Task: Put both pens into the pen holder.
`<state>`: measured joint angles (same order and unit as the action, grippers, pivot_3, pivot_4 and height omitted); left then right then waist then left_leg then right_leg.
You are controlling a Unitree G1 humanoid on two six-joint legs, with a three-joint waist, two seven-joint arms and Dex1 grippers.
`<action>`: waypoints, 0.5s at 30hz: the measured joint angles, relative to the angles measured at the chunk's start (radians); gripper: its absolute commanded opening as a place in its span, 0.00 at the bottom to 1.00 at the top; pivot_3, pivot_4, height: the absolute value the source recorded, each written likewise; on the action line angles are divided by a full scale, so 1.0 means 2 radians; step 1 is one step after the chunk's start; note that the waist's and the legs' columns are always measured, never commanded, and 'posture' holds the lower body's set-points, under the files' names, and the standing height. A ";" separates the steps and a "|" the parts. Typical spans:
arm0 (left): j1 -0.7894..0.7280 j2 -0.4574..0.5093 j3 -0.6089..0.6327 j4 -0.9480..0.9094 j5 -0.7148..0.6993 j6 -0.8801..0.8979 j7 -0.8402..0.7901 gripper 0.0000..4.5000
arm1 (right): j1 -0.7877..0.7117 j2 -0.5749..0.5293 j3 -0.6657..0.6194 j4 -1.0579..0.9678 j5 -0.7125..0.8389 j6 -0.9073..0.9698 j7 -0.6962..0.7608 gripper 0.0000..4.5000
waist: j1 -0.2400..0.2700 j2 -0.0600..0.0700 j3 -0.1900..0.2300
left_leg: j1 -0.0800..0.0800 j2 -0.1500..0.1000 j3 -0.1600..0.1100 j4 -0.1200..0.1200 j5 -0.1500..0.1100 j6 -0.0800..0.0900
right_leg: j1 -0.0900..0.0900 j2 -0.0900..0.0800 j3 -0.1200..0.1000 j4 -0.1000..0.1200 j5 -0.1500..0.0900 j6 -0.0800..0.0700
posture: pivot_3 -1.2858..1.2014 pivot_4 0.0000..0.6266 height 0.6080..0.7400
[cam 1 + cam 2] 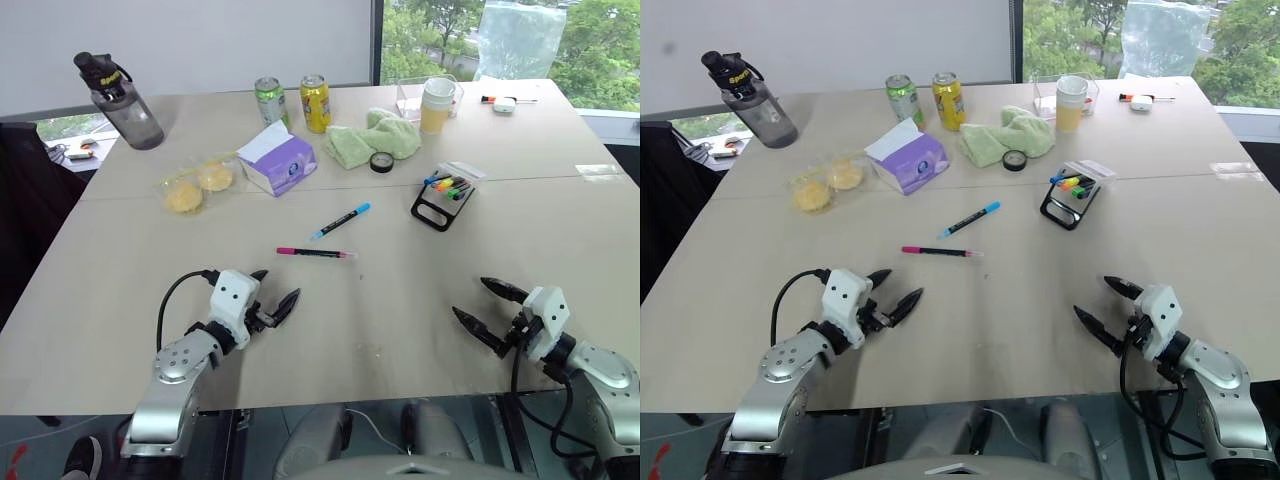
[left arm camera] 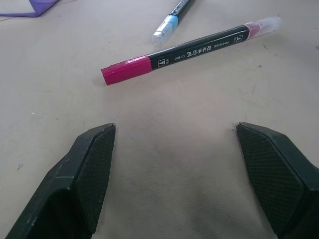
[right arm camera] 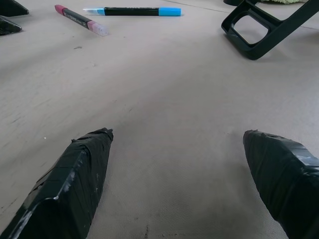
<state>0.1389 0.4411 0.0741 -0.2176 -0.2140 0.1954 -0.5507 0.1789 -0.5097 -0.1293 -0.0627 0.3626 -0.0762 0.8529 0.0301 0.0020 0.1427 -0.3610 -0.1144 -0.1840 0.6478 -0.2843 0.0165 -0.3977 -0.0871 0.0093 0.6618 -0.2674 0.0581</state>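
Pens are lying near mid-tabletop (image 1: 120, 250), not yet in the pen holder (image 1: 446, 194): the magenta-ended pen (image 1: 315, 252) is resting just ahead of the left gripper (image 1: 272, 292), long axis crosswise to its released, empty jaws, the blue-capped pen (image 1: 341, 221) angling away beyond it. Farther right, the right gripper (image 1: 478, 304) is hovering with jaws spread and empty, well apart from both pens, so the left arm is looking nearer.

Head stereo pair: high, forward-down over table (image 1: 560, 230). Wrist cameras: low, close to tabletop, along own fingers. Shared by all: magenta pen (image 2: 189, 50), blue-capped pen (image 3: 132, 11).
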 measured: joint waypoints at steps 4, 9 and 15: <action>-0.010 0.002 -0.003 0.010 0.000 -0.004 -0.007 0.89 | 0.005 0.001 -0.001 -0.014 -0.001 0.005 -0.010 1.00 | 0.003 0.000 0.000 | 0.000 0.000 0.000 0.000 0.000 0.000 | 0.000 0.000 0.000 0.000 0.000 0.000 | 0.52 0.24 1.00; -0.010 0.003 -0.003 0.011 0.000 -0.007 -0.008 0.89 | -0.004 0.002 0.002 -0.023 -0.001 0.011 -0.014 1.00 | 0.004 0.000 0.000 | 0.000 0.000 0.000 0.000 0.000 0.000 | 0.000 0.000 0.000 0.000 0.000 0.000 | 0.52 0.24 1.00; -0.008 0.003 -0.003 0.011 0.000 -0.010 -0.008 0.89 | -0.005 0.002 0.005 -0.023 -0.001 0.014 -0.012 1.00 | 0.004 0.000 0.000 | 0.000 0.000 0.000 0.000 0.000 0.000 | 0.000 0.000 0.000 0.000 0.000 0.000 | 0.52 0.24 1.00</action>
<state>0.1231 0.4467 0.0688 -0.1955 -0.2134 0.1760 -0.5668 0.1683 -0.5062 -0.1186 -0.1095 0.3611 -0.0475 0.8285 0.0371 0.0023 0.1424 -0.3609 -0.1144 -0.1840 0.6479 -0.2843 0.0164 -0.3976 -0.0870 0.0094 0.6618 -0.2674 0.0582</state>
